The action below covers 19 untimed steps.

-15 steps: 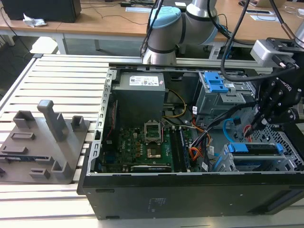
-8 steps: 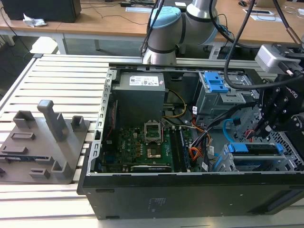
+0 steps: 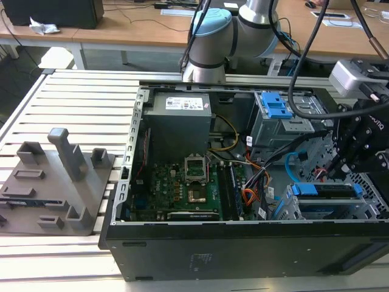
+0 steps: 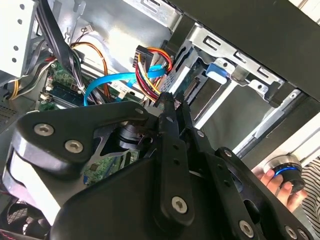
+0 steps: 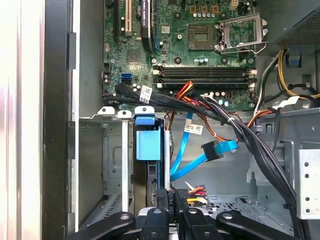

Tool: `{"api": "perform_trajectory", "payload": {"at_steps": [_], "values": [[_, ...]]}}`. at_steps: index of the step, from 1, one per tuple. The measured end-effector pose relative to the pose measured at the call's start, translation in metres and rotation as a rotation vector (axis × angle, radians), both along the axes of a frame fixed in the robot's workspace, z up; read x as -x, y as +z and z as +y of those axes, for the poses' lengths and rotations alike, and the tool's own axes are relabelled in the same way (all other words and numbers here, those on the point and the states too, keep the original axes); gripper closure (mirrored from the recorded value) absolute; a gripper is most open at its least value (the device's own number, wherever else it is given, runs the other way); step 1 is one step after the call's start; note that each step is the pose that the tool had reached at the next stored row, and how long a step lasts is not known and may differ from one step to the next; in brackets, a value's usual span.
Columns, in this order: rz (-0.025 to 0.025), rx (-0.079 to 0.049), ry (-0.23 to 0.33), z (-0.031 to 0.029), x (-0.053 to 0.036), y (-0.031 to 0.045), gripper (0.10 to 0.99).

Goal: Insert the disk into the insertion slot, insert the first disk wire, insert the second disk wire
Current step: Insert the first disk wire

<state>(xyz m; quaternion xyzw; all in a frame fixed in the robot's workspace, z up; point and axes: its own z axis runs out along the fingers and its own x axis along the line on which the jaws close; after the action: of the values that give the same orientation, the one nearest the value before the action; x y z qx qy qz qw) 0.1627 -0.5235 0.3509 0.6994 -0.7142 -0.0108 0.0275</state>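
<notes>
The disk point(image 3: 325, 190) in its blue carrier point(image 5: 148, 145) sits inside the insertion slot point(image 3: 331, 211), a low grey perforated cage point(image 5: 112, 160) at the exterior view's right. My gripper point(image 3: 341, 165) hangs just above the disk's rear end. Its fingers point(image 4: 167, 112) are pressed together, shut on the first disk wire point(image 4: 146, 82), whose red strands point(image 5: 196, 190) fan out at the tips point(image 5: 171, 197). The second disk wire point(image 5: 192, 162), a light-blue flat cable point(image 4: 112, 80), loops loose beside the cage, its dark connector hanging free point(image 3: 290, 159).
A taller grey bay with a blue latch point(image 3: 276, 106) stands behind the cage. Thick black cables point(image 5: 250, 140) cross above the slot. The motherboard point(image 3: 182, 182) and power supply point(image 3: 179, 118) occupy the case's left. A grey fixture point(image 3: 55, 182) lies outside. A person's hand point(image 4: 275, 181) holds a round device.
</notes>
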Motion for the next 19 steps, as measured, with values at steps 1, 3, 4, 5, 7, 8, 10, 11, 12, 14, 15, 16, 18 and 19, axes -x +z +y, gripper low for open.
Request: {"api": "perform_trajectory", "payload": {"at_steps": [1,3,4,5,7,8,10,11,12,14,15,16,18,19], "values": [[0.0000,0.000,0.000,-0.0001,0.0000,0.0000,0.910],[-0.0001,0.000,0.000,-0.0004,-0.0004,-0.0010,0.910],[-0.0001,0.000,0.000,-0.0008,-0.0005,-0.0012,0.910],[0.0000,0.000,0.000,-0.0016,-0.0005,-0.0013,0.910],[-0.0001,0.000,0.000,-0.0033,-0.0006,-0.0016,0.910],[0.0000,0.000,0.000,-0.0041,-0.0011,-0.0019,0.910],[0.0007,0.000,0.000,-0.0060,-0.0025,-0.0028,0.910],[0.0012,0.000,0.000,-0.0074,-0.0035,-0.0033,0.910],[0.0015,0.000,0.000,-0.0083,-0.0040,-0.0037,0.910],[0.0019,0.000,0.000,-0.0093,-0.0050,-0.0045,0.910],[0.0021,0.000,0.000,-0.0096,-0.0056,-0.0050,0.910],[0.0027,0.000,0.000,-0.0099,-0.0067,-0.0058,0.910],[0.0035,0.000,0.000,-0.0100,-0.0090,-0.0071,0.910],[0.0039,0.000,0.000,-0.0101,-0.0096,-0.0081,0.910]]}}
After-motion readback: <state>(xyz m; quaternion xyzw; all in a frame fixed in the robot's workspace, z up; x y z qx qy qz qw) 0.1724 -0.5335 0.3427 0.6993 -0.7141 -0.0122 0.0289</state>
